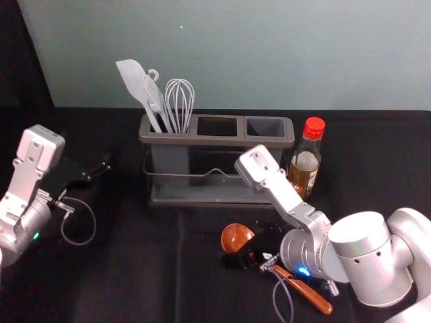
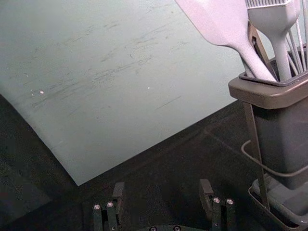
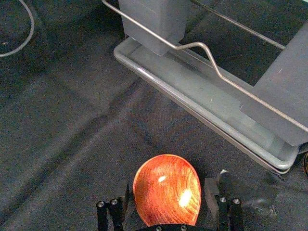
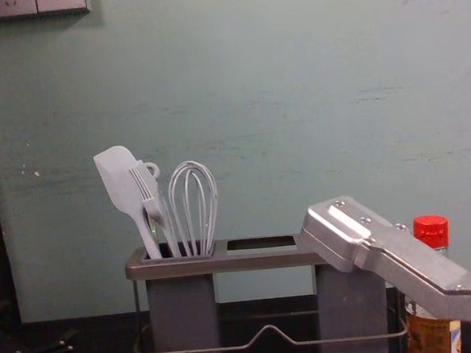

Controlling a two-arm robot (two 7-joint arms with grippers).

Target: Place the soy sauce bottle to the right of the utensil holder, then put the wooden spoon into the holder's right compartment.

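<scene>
The right end effector [image 1: 233, 253] is released, its fingers [image 3: 211, 192] spread at either side of the bowl of the wooden spoon [image 1: 237, 237], which lies on the worktop [image 1: 135, 269] before the utensil holder [image 1: 182, 200]. The soy sauce bottle [image 1: 304, 161] stands just right of the holder. The left end effector [image 1: 99, 171] hangs open left of it.

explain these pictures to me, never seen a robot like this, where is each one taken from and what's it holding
This is a two-armed robot. One picture looks down from its head, one forward from its chest, one from each wrist. On the dark cloth stand a utensil holder, with a spatula and whisk in its left compartment, and a soy sauce bottle to its right. A wooden spoon lies in front. The right pincer is open, fingers either side of the spoon's bowl; the left pincer, also open, is left of the holder. Neither appears to hold anything.
</scene>
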